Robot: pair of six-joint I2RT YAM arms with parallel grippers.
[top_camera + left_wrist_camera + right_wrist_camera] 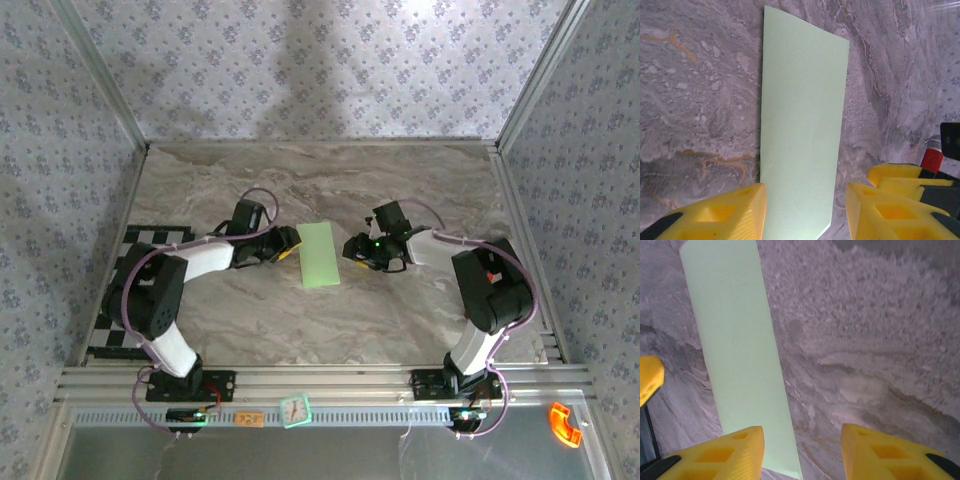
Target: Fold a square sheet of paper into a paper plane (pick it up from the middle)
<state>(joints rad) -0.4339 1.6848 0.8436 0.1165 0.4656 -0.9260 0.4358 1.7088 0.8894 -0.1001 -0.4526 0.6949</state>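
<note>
Between left gripper (288, 243) and right gripper (352, 248), flat on the table (400, 190) about its middle: paper (320, 255), pale green, matte, plain, a narrow rectangle, long sides running from far edge toward near edge. Seen from the left wrist, paper (800, 125) reaching in between the yellow fingers (735, 215), jaws apart, clamped on nothing; cannot tell whether touching. From the right wrist, paper (740, 355) slipping behind one finger (725, 455), jaws likewise apart, paper and bare marble between them. Farther out, a checkered mat (140, 240) at the table's left edge, under the left arm. On the near rail, a small clock (295, 410), an orange tag (250, 418) beside it, and an orange piece (565, 425) off the near right corner.
</note>
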